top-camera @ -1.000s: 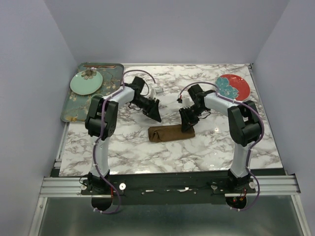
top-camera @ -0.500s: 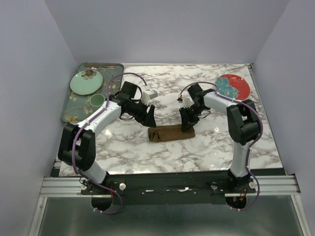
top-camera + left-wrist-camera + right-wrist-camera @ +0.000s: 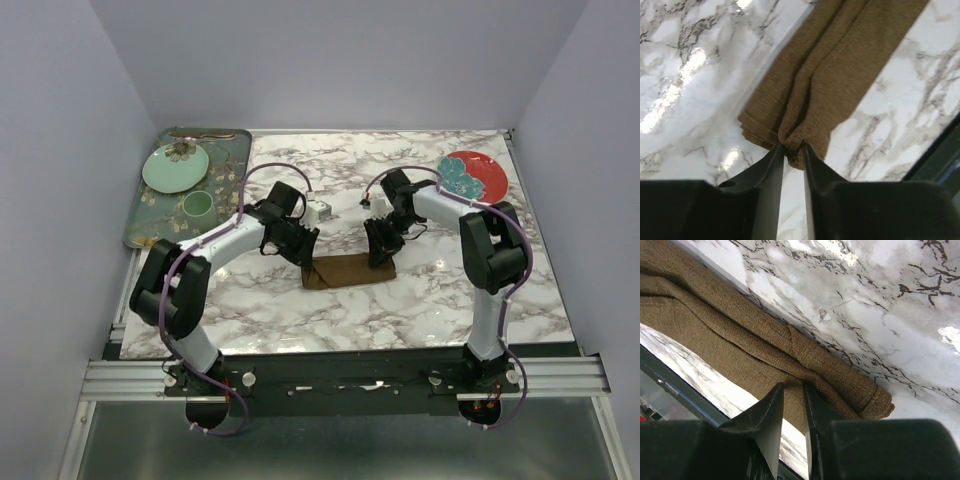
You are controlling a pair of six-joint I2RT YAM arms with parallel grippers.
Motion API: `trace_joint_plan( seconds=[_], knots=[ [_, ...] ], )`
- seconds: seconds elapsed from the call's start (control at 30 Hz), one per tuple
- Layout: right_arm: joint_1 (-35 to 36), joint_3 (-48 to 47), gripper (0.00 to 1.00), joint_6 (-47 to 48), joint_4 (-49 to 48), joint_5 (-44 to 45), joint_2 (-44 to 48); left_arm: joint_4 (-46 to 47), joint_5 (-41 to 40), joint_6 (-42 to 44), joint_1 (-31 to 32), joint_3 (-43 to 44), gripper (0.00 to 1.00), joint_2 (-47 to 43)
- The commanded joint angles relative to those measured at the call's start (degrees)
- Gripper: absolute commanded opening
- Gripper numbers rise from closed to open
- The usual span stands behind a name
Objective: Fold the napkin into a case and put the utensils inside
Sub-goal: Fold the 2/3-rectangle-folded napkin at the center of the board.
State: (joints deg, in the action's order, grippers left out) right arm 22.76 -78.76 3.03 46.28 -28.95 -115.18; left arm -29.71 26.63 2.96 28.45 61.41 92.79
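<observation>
The brown napkin [image 3: 348, 272] lies folded into a narrow long case on the marble table, just ahead of centre. My left gripper [image 3: 305, 255] is at its left end. In the left wrist view the gripper [image 3: 792, 149] is shut on a bunched bit of that end of the napkin [image 3: 835, 75]. My right gripper [image 3: 380, 255] is at the right end. In the right wrist view it [image 3: 792, 386] pinches a fold of the napkin [image 3: 725, 335] near its rolled end. A thin copper-brown utensil [image 3: 203, 135] lies along the tray's far edge. The blue-handled utensil is out of view.
A dark green floral tray [image 3: 148, 228] at the far left holds a mint plate [image 3: 175, 167] and a green cup [image 3: 197, 205]. A red floral plate [image 3: 472, 176] sits at the far right. Grey walls close in the table on three sides.
My left arm has dropped its elbow outward and brought its gripper to the napkin's left end, closing on it. The right gripper has stayed on the right end.
</observation>
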Motion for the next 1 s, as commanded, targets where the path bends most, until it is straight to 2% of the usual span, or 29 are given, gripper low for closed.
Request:
trace_joint_plan(
  seconds=[0.0, 0.3, 0.4, 0.43, 0.53, 0.57, 0.67, 0.77, 0.8, 0.87, 0.9, 0.93, 0.97],
  knots=[
    [-0.18, 0.10, 0.31, 2.86, -2.34, 8.12, -4.27, 0.80, -4.84, -1.03, -2.08, 1.52, 0.26, 7.13],
    [-0.18, 0.54, 0.30, 3.21, -1.90, 8.03, -4.27, 0.28, -7.12, 0.11, -5.06, 2.84, 0.19, 12.94],
    [-0.18, 1.33, 0.30, 3.21, -1.98, 7.86, -4.18, -1.57, -1.78, 0.99, -8.65, 2.32, 0.30, 11.81],
    [-0.18, 1.50, 0.30, 3.13, -1.99, 7.77, -4.09, -1.23, 3.37, 2.30, -9.45, 1.79, 0.40, 9.10],
    [-0.18, 1.77, 0.29, 2.60, -1.99, 7.24, -4.00, -0.08, 11.75, 5.46, -11.92, 0.73, 0.52, 1.72],
    [-0.18, 1.77, 0.29, 2.34, -1.90, 7.15, -4.00, -0.08, 15.69, 6.17, -12.10, 1.34, 0.52, 0.21],
    [-0.18, 1.59, 0.29, 1.81, -1.72, 6.71, -3.92, 1.32, 20.19, 6.28, -11.22, 2.75, 0.53, -4.19],
    [-0.18, 1.24, 0.28, 1.02, -1.46, 6.45, -4.36, 7.98, 24.68, 0.41, -8.69, 2.76, 0.50, -4.47],
    [-0.18, 1.24, 0.28, 0.84, -1.37, 6.19, -4.53, 10.96, 27.48, -8.06, -7.80, 2.32, 0.49, -3.94],
    [-0.18, 1.15, 0.28, 0.32, -1.02, 6.10, -4.79, 21.51, 28.82, -15.93, -4.30, 0.39, 0.44, -1.66],
    [-0.09, 1.15, 0.28, 0.23, -1.11, 6.01, -4.80, 25.19, 29.26, -23.28, -3.23, -0.40, 0.43, -0.87],
    [-0.09, 1.24, 0.28, 0.14, -1.11, 6.01, -4.88, 32.19, 29.53, -26.40, -2.09, -1.19, 0.42, 1.05],
    [-0.18, 1.24, 0.28, -0.04, -1.02, 5.92, -4.97, 34.87, 29.62, -29.30, -1.12, -2.25, 0.42, 2.12]
  ],
)
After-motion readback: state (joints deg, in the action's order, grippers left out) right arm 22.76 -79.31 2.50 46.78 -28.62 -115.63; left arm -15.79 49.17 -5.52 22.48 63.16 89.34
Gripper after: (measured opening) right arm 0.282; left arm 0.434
